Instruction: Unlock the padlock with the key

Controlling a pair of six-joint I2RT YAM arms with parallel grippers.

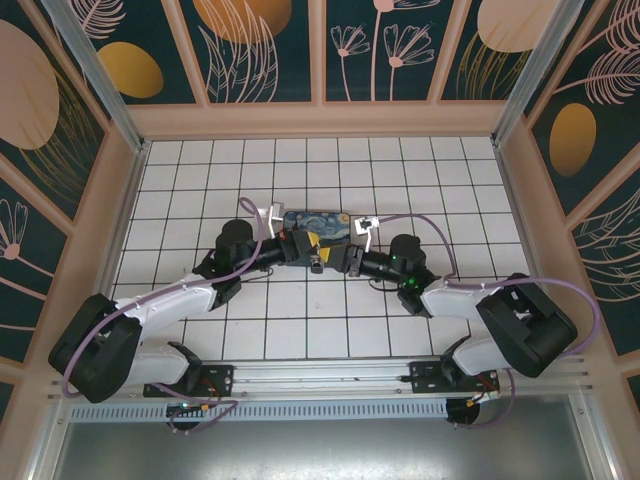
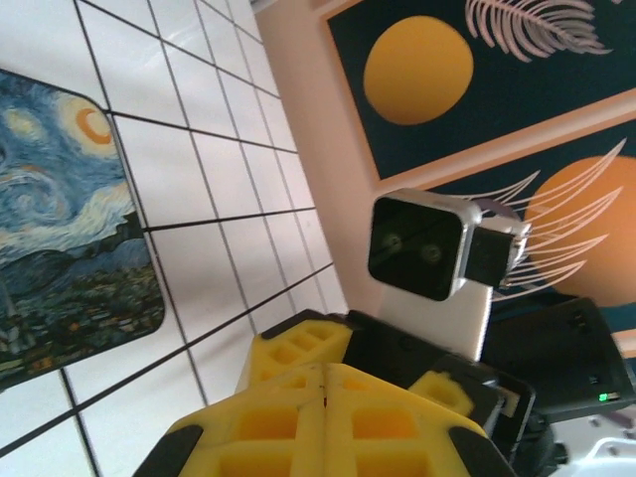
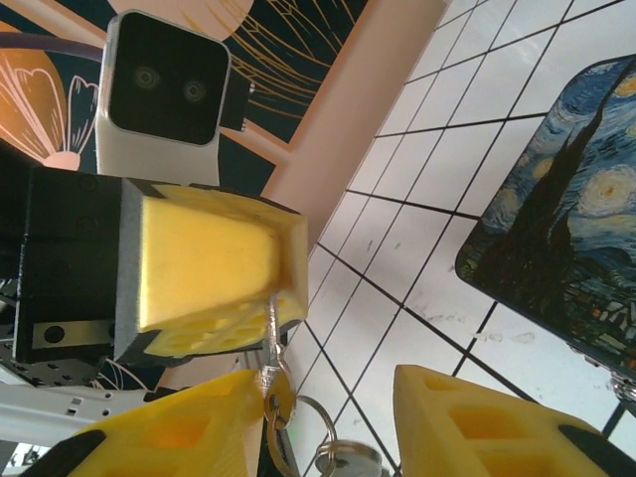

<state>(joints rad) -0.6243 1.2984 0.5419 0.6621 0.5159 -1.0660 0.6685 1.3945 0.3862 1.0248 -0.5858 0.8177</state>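
Observation:
The key [image 3: 269, 316] is a slim silvery blade with a brass head [image 3: 280, 390], and a ring [image 3: 338, 437] carrying a chunky metal piece hangs from it. My left gripper [image 2: 325, 373] is shut on the blade's tip, and its yellow fingers [image 3: 214, 263] fill the upper left of the right wrist view. My right gripper [image 3: 328, 397] is open just below, with the key's head resting against its left finger [image 3: 169, 437]. From above, both grippers [image 1: 300, 250] [image 1: 338, 258] meet tip to tip at mid-table. The padlock is hidden from view.
A blue-and-yellow swirl-painted box [image 1: 315, 222] lies flat on the white tiled floor [image 1: 300, 320] just behind the two gripper tips. It also borders both wrist views [image 2: 60, 229] [image 3: 566, 229]. Patterned walls [image 1: 320, 60] enclose the floor on three sides.

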